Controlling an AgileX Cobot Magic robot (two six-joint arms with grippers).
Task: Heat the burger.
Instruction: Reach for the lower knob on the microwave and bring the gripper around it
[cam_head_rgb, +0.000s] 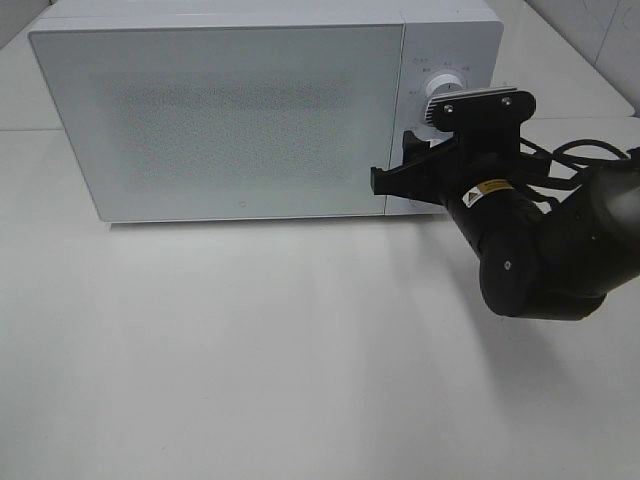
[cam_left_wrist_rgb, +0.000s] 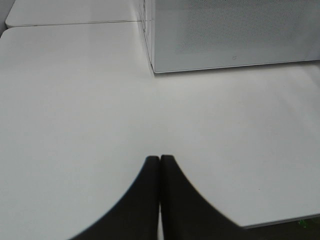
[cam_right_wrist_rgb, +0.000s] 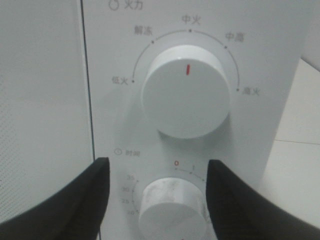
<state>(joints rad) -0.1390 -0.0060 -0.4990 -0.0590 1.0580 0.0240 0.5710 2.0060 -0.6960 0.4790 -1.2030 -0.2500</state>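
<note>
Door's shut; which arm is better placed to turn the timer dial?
Right. The right gripper stands open astride the timer dial; the left gripper is shut over the table, short of the microwave.

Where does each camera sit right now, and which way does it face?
Exterior high: mounted high, looking down at the microwave front and table; the right arm and right pincer show at the control panel.
Left wrist: low over the table, facing the microwave's lower corner; the left pincer shows, shut.
Right wrist: close to the panel, facing the upper knob and lower knob; open pincer fingers flank the lower one.
Shared: all see the microwave.
</note>
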